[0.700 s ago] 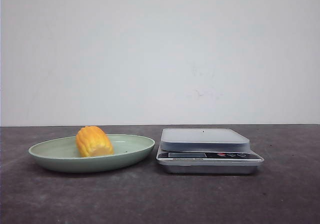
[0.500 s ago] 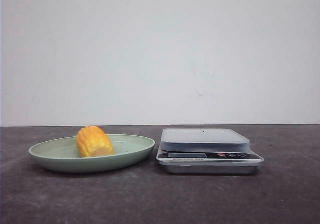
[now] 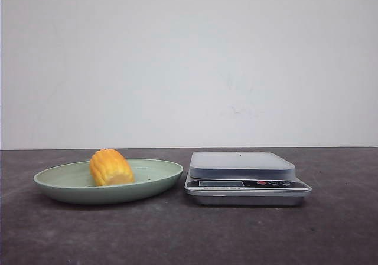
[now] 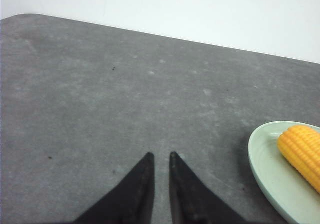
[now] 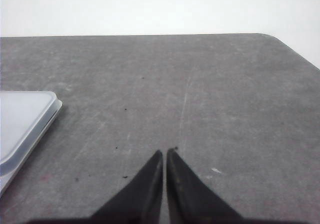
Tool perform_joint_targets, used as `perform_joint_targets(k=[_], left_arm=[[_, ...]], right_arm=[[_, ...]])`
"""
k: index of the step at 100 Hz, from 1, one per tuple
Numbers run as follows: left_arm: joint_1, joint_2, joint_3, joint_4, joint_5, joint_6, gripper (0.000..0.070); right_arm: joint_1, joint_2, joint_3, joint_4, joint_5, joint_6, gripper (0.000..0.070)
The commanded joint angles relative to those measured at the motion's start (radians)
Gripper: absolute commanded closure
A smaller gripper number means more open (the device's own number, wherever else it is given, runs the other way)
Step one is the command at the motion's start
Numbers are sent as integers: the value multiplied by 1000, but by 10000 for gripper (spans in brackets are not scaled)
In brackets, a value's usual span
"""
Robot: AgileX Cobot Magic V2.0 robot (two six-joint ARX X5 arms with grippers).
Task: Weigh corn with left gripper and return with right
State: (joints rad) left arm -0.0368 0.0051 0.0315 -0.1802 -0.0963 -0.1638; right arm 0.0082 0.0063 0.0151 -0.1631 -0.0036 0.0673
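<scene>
Your corn (image 3: 111, 167) lay on its side in the green dish (image 3: 159, 178), a little toward the 9 o'clock side of the dish's middle, with nothing touching it. The dish sat on the grey table (image 3: 189, 235), and the scale (image 3: 245, 177) stood just beside it at 3 o'clock, its platform bare. Neither arm showed in your front view. Your left gripper (image 4: 160, 156) hung over bare table with its fingertips nearly together, only a thin gap between them, holding nothing; the dish rim and the corn lay off toward its 4 o'clock. Your right gripper (image 5: 166, 151) was pressed closed and empty, over bare table, with the scale's corner off at its 9 o'clock.
</scene>
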Motion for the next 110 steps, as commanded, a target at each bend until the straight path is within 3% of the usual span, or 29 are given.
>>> perform_joint_targets(k=[1,110], left_arm=[[2,-1,-15,-7,4,14,687],[2,-1,-15,-3,4,13,688]], right_arm=[[2,-2,-2,13,3,3,693],[3,-2,-2,28,0,35,693]])
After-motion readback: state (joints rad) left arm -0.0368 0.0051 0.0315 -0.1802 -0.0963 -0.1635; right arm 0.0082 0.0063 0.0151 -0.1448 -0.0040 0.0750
